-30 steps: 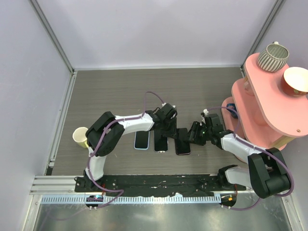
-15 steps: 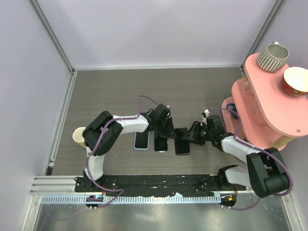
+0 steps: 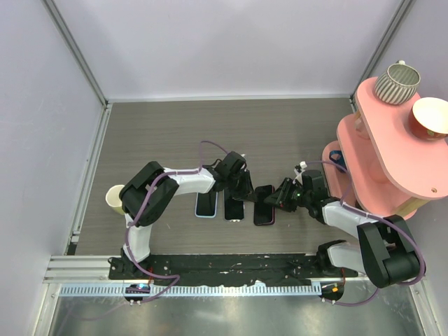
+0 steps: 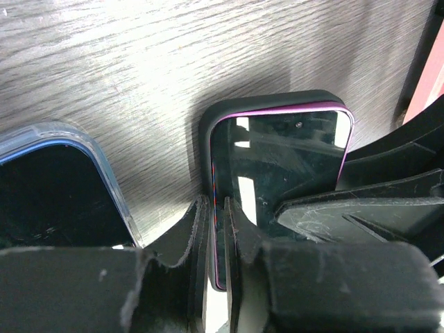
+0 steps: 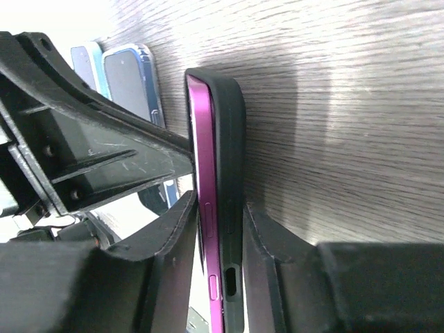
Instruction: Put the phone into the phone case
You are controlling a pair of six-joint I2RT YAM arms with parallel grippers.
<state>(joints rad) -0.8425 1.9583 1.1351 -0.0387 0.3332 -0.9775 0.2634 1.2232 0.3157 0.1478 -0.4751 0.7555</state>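
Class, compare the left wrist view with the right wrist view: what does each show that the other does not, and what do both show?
Left wrist only: the glossy screen of the pink-rimmed phone, face-on. Right wrist only: that phone's pink side with buttons and a port, plus a light-blue phone further off. Both: the phone in its black case, the left gripper and right gripper each pinching it, a blue-rimmed phone, the table.

phones (image 3: 206,204) (image 3: 234,208) (image 3: 264,208) 3 | cups (image 3: 115,199) (image 3: 395,82) 2 | bowl (image 3: 429,117) 1 | shelf (image 3: 381,157) 1 | arms (image 3: 187,179) (image 3: 343,214) 2
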